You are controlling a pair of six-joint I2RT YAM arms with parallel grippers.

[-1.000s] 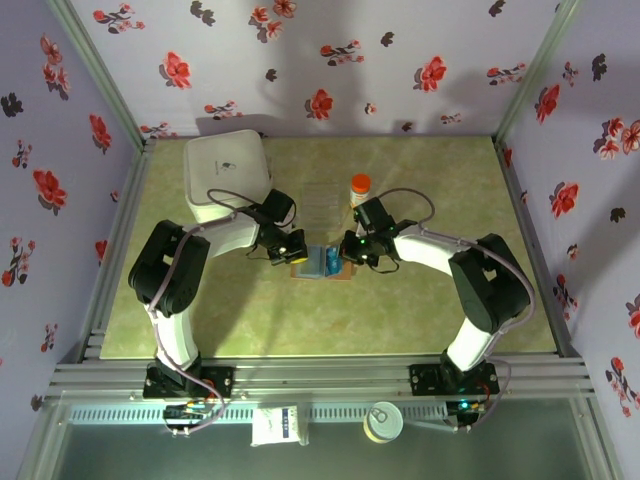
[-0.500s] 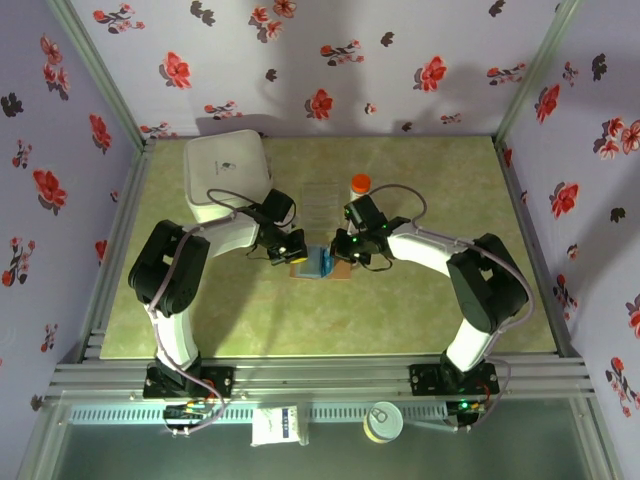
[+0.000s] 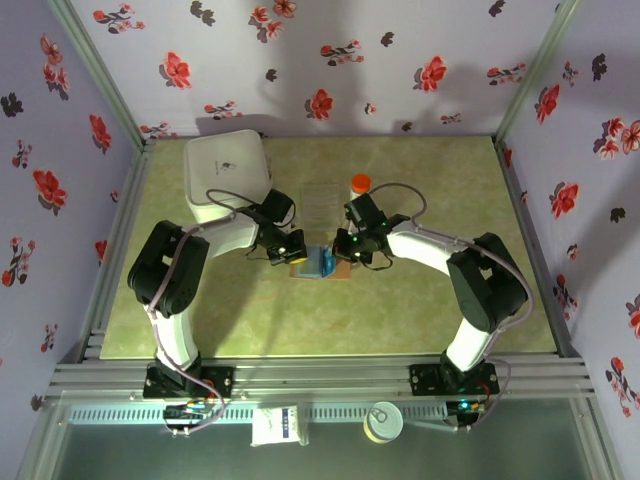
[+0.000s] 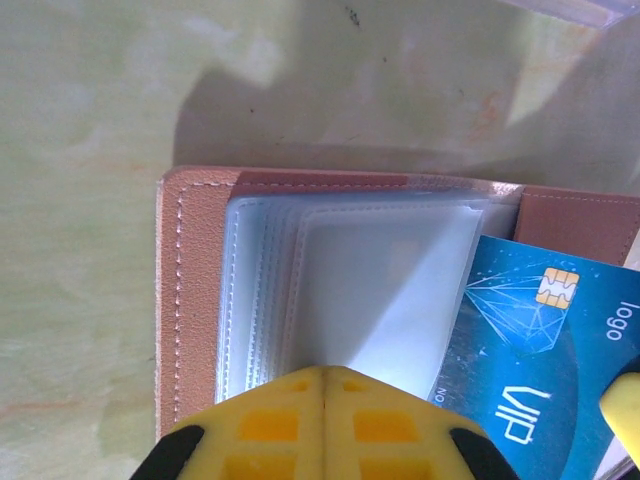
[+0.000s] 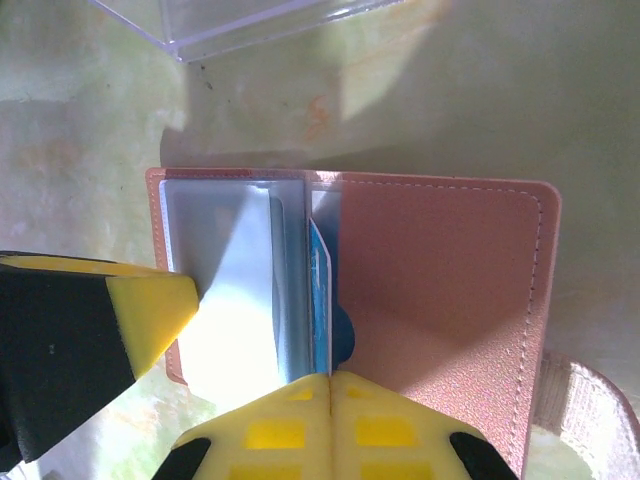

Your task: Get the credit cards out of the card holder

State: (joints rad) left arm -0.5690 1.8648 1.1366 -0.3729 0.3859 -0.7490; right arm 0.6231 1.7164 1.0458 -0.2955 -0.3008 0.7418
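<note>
From above, the brown leather-like bifold card holder (image 3: 322, 268) lies open mid-worktop (image 3: 250, 320), left fingers (image 3: 296, 256) at its 9 o'clock, right fingers (image 3: 343, 262) at 3. Left wrist: the left fingers (image 4: 322, 400), pressed together, rest on its clear sleeves (image 4: 380, 280), a teal-blue chip credit card (image 4: 530, 340) jutting at 4 o'clock. Right wrist: the right fingers (image 5: 330, 405) are clamped on that card's edge.

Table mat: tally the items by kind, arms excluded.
white container: 1
clear box: 1
bottle: 1
card holder: 1
card, counting those showing: 1
Total: 5
</note>
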